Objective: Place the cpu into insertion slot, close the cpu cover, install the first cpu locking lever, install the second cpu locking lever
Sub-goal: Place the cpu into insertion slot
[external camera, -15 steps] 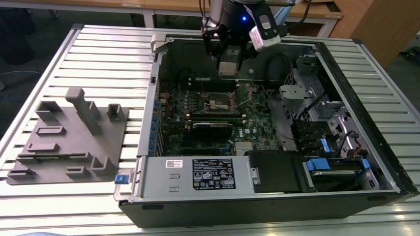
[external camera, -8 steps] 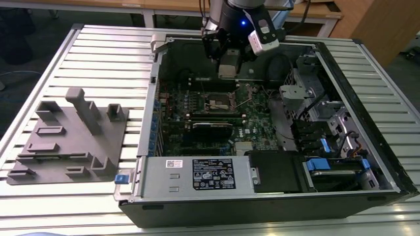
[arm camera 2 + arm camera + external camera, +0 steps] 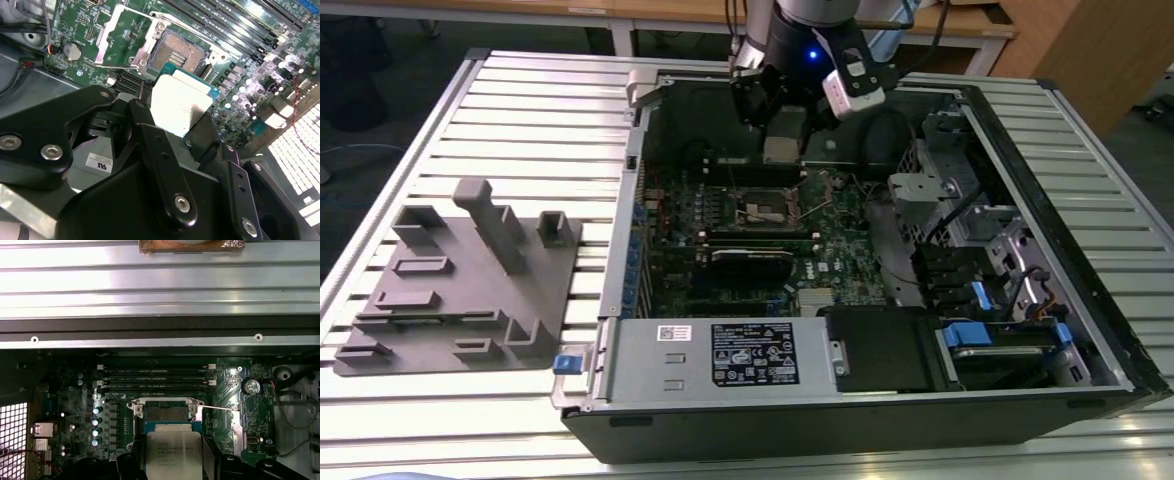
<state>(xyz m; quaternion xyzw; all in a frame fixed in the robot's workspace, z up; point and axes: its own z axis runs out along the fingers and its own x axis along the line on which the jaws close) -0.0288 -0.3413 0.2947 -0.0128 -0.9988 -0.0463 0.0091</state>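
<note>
Cpu (image 3: 180, 107): held in the air over the green board, flat and tilted, its pale metal top towards both wrist views (image 3: 172, 452); in the exterior view (image 3: 778, 147) it hangs just past the slot, on the far-wall side of the case.
Gripper (image 3: 177, 117): black fingers (image 3: 142, 120) are clamped on two opposite edges of the cpu.
Slot (image 3: 182, 50): square socket with its dark contact field bare; the cpu is near it and apart from it. It also shows at (image 3: 166, 414) and (image 3: 765, 208).
Cover (image 3: 105, 40): thin silvery frame swung open, lying to one side of the slot.
Lever (image 3: 220, 408): thin silver rod reaching from the slot's edge towards the coin cell (image 3: 251, 386).
Case (image 3: 1067, 400): open computer case lying on its side on the slatted metal table (image 3: 520, 120).
Fixture (image 3: 467, 280): grey moulded block on the table, to the exterior view's left of the case.
Writing: faint dark print on the cpu top in the first wrist view, too small to read; a black-and-white label (image 3: 754, 352) on the grey plate (image 3: 654, 360); a small white sticker (image 3: 97, 162) on the case's inner wall, behind the gripper.
</note>
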